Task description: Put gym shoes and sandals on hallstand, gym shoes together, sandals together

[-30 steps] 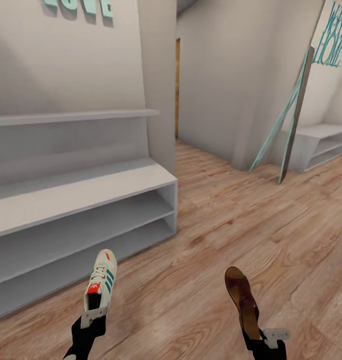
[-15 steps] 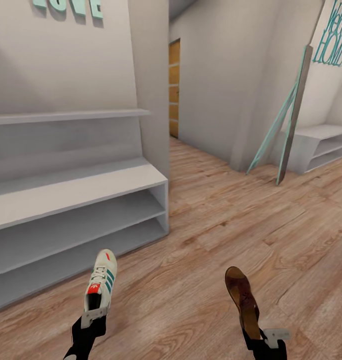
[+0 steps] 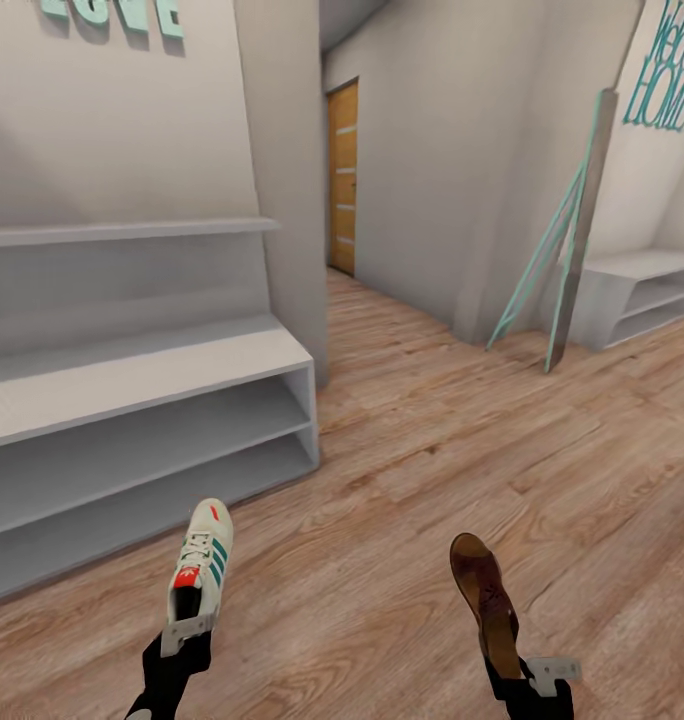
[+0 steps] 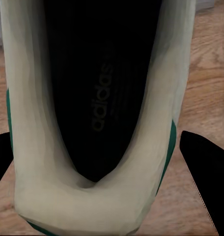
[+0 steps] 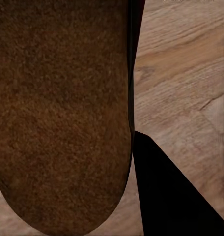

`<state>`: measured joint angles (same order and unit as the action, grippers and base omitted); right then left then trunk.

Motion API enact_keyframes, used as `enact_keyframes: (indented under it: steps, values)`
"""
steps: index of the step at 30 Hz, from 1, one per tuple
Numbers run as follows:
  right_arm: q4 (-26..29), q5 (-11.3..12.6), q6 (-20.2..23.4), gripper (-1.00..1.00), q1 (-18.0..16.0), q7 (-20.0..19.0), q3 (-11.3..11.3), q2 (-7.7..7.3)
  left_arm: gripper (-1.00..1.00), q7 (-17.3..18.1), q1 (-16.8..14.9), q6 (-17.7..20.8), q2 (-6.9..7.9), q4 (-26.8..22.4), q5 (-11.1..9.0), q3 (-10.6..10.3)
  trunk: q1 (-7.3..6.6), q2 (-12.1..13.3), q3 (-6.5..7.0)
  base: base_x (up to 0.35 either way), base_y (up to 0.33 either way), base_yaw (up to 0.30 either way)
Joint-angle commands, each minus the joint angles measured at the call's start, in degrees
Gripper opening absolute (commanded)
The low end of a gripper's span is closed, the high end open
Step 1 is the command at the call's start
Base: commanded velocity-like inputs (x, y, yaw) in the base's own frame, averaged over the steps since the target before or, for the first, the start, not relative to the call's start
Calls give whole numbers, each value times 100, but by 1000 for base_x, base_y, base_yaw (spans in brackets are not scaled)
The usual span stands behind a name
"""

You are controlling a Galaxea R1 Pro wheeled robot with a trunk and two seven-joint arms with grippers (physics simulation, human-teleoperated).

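While the pale grey-white hallstand (image 3: 152, 400) stands ahead-left, left claw (image 3: 187, 632) grips white green-striped sneaker (image 3: 202, 570) by its heel; right claw (image 3: 527, 678) clamps brown leather sandal (image 3: 485, 595).

The gym shoe (image 4: 99, 118) insole reads "adidas"; the right wall sign (image 3: 665, 75) reads "HOME" under what looks like "Welcome".
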<state>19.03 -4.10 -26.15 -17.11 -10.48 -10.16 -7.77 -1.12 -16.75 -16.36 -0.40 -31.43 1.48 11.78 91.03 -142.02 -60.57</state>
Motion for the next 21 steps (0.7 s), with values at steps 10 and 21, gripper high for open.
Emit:
enact_keyframes:
  steps: [10, 21]
  values:
    - [-4, -20, -13, -100, -3, -42, -48, 3, -100, -11, -4, -18, -4, -4, 19, 17, -1, -2, -5, 1, -273, 259]
    - [-12, -20, -13, -100, -3, -48, -48, 11, -100, -11, -4, -17, 5, -4, 15, 25, -1, -2, -5, 146, -248, 278]
